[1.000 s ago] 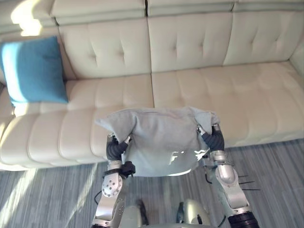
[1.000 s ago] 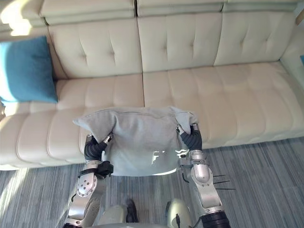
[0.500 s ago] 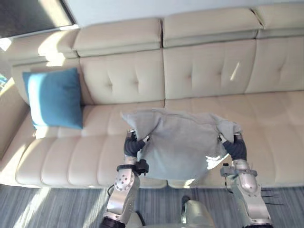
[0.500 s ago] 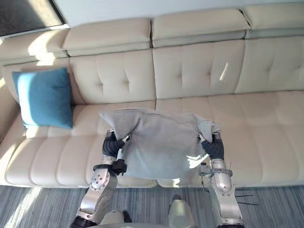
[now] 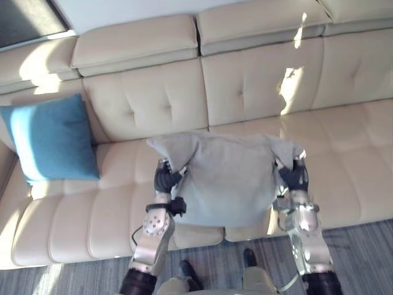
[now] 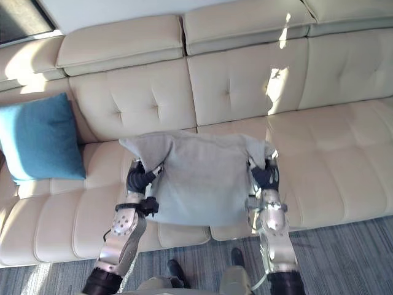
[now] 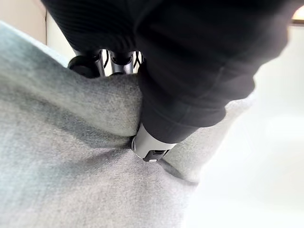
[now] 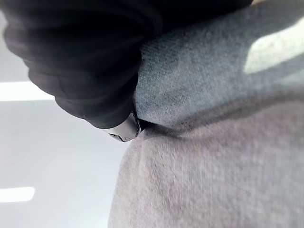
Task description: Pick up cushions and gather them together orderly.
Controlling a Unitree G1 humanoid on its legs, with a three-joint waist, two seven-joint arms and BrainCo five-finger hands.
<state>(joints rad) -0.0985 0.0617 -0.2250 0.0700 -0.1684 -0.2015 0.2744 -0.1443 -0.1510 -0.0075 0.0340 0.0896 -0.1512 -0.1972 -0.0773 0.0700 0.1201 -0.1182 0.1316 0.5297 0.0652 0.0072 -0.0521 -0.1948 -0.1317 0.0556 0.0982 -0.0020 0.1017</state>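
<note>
In the left eye view, a cream tufted sofa point(image 5: 344, 141) is seen spanning the frame, with patches of sunlight on its backrest toward 1 o'clock. A strip of pale wall point(image 5: 123, 7) is seen at 12 o'clock, a dark panel point(image 5: 27, 21) at 11 o'clock, and a grey striped floor point(image 5: 362, 258) at 5 o'clock. A grey cushion point(image 5: 230, 181) is held up over the front of the seat, near the centre. It is gripped at its 9 o'clock edge by the left hand point(image 5: 164, 179) and at its 3 o'clock edge by the right hand point(image 5: 295, 176). A blue cushion point(image 5: 52, 138) is propped against the backrest, well apart at 9 o'clock.

In the right eye view, the same layout is shown. The upper corners of the grey cushion are seen draped over both hands, and its lower edge hangs in front of the seat edge.

In the left wrist view, the fingers point(image 7: 88, 64) are curled over a fold of grey fabric. The thumb point(image 7: 149, 147) is pressed into the fabric from the other side.

In the right wrist view, the cloth is bunched against the dark cover. A silver digit point(image 8: 123, 129) is dug into the crease, so the fabric is pinched.
</note>
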